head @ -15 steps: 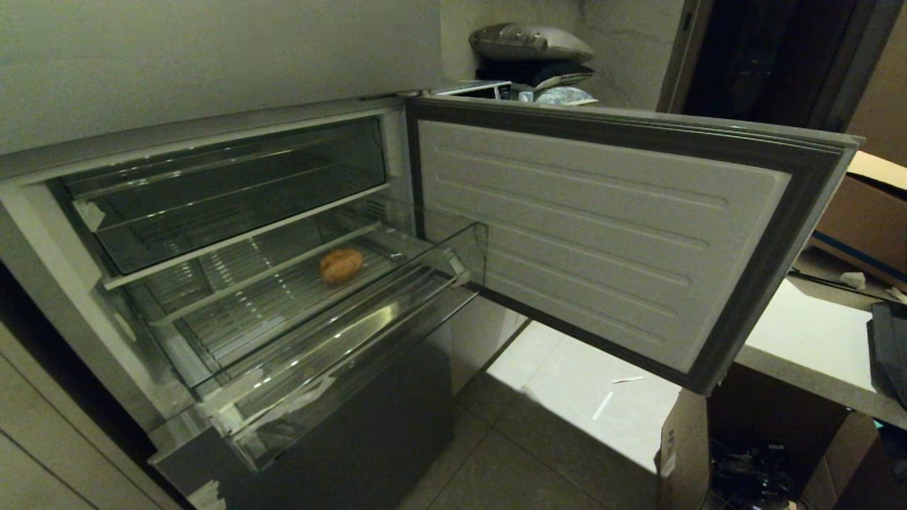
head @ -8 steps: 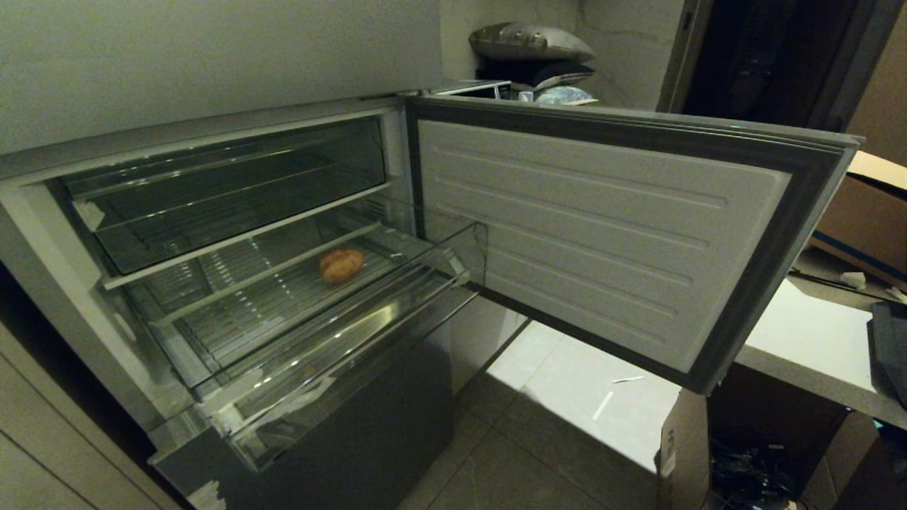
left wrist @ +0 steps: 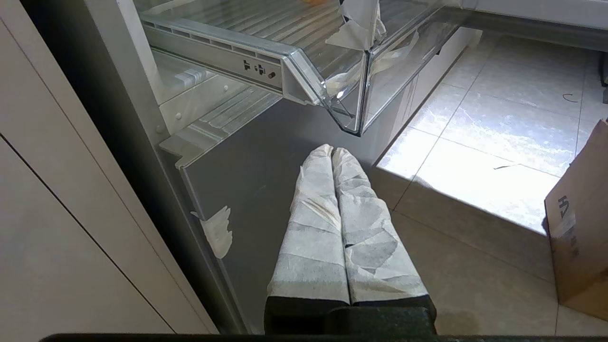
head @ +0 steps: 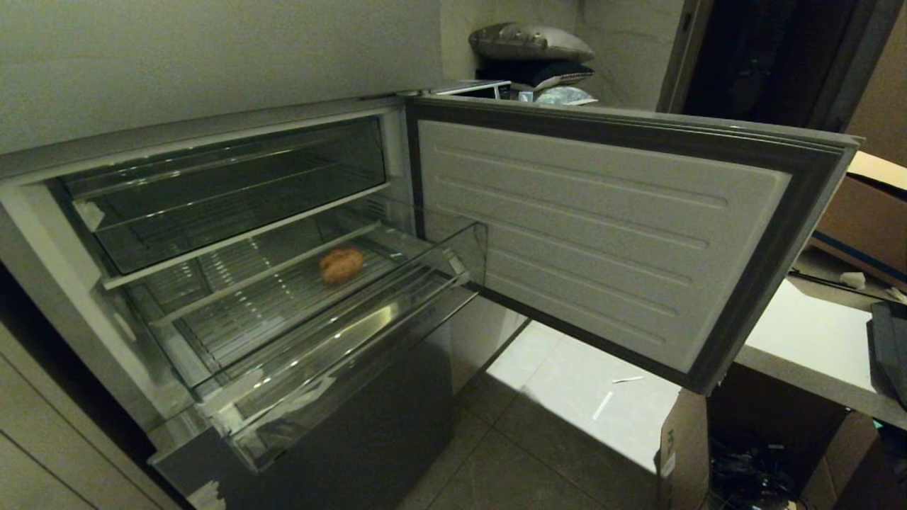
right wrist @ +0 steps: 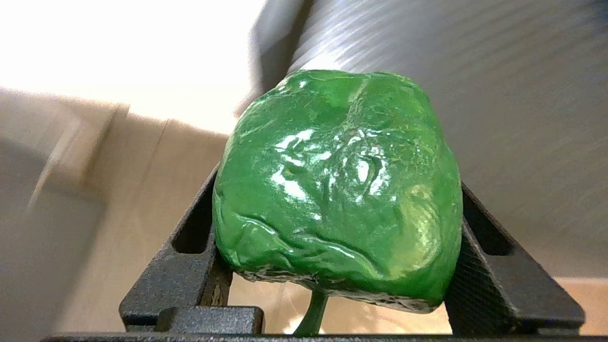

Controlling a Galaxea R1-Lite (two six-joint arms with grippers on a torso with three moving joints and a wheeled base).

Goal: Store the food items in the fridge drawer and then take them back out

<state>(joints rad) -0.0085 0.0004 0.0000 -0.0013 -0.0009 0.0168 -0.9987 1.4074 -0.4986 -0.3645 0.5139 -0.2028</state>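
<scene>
Stored: potato (head: 341, 264), drawer (head: 354, 354) two o'clock. Pending: green pepper (right wrist: 337, 190), clamped in right gripper (right wrist: 337, 266); then removal. Left gripper (left wrist: 332, 154) closed, empty.

Green pepper (right wrist: 337, 190) hides the end effector's tips (background blurred).

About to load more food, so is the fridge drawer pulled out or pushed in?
Pulled out. The drawer juts past the fridge front, with one brown food item on its ribbed floor.
</scene>
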